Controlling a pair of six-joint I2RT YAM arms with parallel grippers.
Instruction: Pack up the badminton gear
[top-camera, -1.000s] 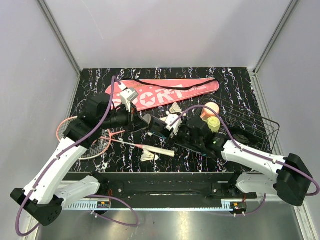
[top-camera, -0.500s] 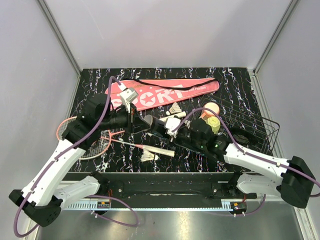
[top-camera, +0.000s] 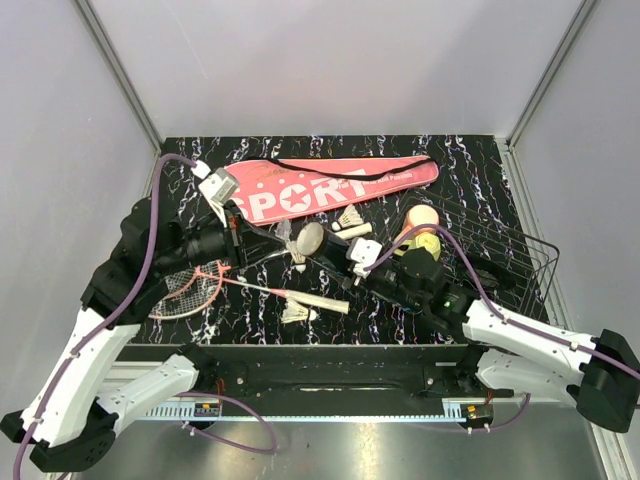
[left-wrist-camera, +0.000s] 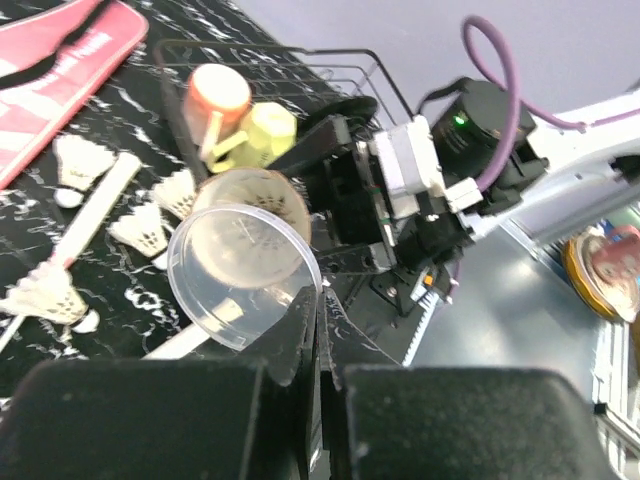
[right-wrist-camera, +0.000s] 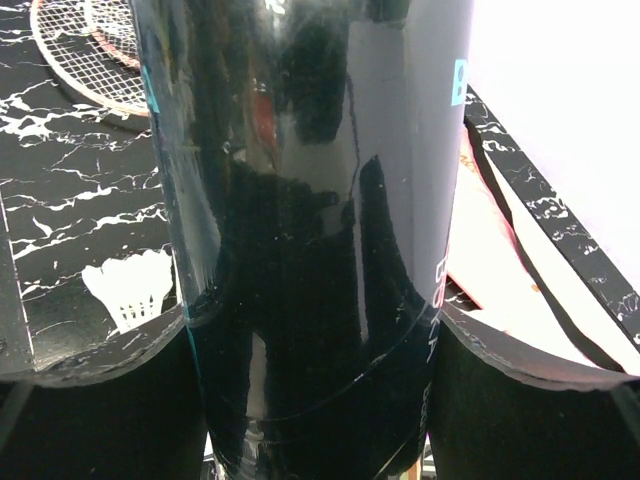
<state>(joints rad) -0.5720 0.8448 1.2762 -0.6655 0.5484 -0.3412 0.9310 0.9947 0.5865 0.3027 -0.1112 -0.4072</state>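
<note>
Centre frame, your right jaws grasp the tube; the left jaws clench a clear cap near its mouth. Set the cap on the bench, then feed shuttlecocks in cork first.

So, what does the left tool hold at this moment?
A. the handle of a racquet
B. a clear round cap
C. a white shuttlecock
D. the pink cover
B: in the left wrist view the left tool pinches the rim of a clear round cap, while the black tube is gripped in the right tool.
</note>
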